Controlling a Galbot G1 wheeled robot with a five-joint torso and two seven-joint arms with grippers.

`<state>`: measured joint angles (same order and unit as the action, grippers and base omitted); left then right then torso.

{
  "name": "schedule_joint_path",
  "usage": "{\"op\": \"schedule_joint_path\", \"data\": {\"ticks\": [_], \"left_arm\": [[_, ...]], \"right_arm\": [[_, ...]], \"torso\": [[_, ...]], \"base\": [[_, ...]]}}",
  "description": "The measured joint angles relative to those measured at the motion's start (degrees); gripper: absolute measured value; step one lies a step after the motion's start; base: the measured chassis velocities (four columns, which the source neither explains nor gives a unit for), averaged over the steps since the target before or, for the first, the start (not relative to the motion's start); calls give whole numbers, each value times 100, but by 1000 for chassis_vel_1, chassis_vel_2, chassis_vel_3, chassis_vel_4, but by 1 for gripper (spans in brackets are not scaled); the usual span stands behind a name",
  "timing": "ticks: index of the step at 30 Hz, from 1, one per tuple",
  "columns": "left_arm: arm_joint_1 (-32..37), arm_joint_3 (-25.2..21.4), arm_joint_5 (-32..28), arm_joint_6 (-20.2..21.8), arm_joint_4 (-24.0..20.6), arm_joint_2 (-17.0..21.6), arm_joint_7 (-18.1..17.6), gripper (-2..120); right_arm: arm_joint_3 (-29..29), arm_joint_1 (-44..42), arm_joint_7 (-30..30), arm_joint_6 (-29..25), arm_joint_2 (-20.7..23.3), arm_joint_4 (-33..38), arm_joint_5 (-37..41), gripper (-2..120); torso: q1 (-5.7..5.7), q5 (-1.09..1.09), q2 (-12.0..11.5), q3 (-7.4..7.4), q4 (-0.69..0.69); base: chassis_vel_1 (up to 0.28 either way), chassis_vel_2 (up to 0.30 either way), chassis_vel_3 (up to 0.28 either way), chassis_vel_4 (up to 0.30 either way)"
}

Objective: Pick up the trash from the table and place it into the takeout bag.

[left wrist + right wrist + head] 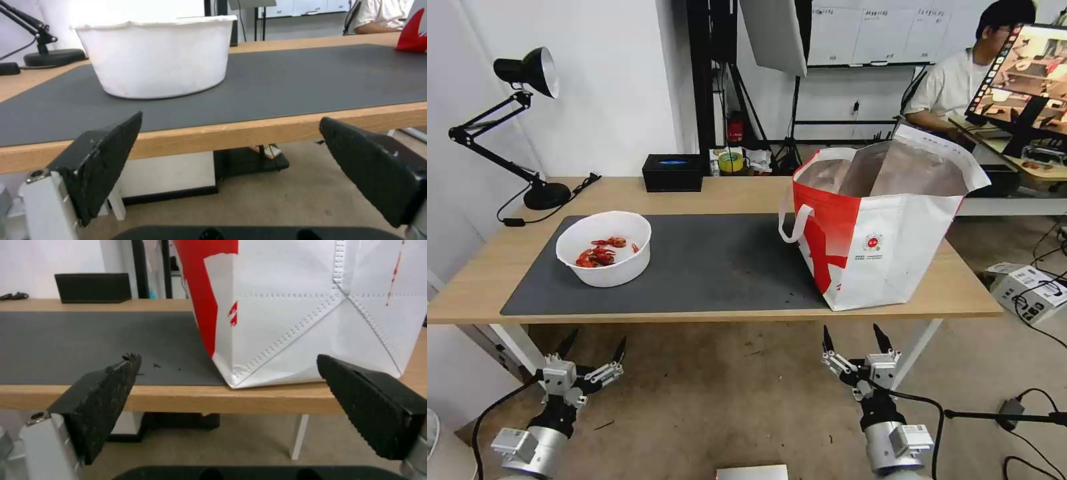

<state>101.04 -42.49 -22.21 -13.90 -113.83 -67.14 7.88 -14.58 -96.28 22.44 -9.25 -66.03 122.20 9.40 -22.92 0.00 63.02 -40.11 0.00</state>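
Both grippers hang below the near edge of the table (707,193) in the head view, the left gripper (595,347) under the bowl's side and the right gripper (854,337) under the bag's side, each with its fingers spread wide and holding nothing. On the grey mat (714,267) the white bowl (604,248) with red shells sits at the left; the red-and-white bag (887,233) stands upright at the right end, mouth open. A black box (672,173) and a desk lamp (520,127) stand along the far edge.

From the left wrist, the left gripper (231,140) gapes empty before the table edge, the bowl (155,56) on the mat beyond.

From the right wrist, the right gripper (229,380) is equally wide and empty, facing the bag's (302,313) lower corner.
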Motion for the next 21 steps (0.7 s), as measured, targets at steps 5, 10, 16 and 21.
{"op": "schedule_joint_path", "data": {"ticks": [5, 10, 16, 21], "left_arm": [[-39, -9, -44, 12, 1, 62, 0, 100], [-198, -145, -355, 158, -64, 381, -78, 100], [-736, -451, -1169, 936, -219, 1678, -513, 100], [-954, -569, -1651, 1355, -256, 2287, -742, 100]], "right_arm": [[2, 3, -12, 5, 6, 7, 0, 100], [2, 5, -16, 9, 9, 14, 1, 100], [1, 8, -18, 14, 12, 18, 4, 100], [1, 9, -20, 16, 13, 19, 5, 100]], "torso": [[0, 0, 0, 0, 0], [0, -1, 0, 0, 1], [-1, 0, 0, 0, -2], [-1, 0, 0, -1, -1]], "base": [[0, 0, 0, 0], [0, 0, 0, 0], [0, 0, 0, 0], [0, 0, 0, 0]]}}
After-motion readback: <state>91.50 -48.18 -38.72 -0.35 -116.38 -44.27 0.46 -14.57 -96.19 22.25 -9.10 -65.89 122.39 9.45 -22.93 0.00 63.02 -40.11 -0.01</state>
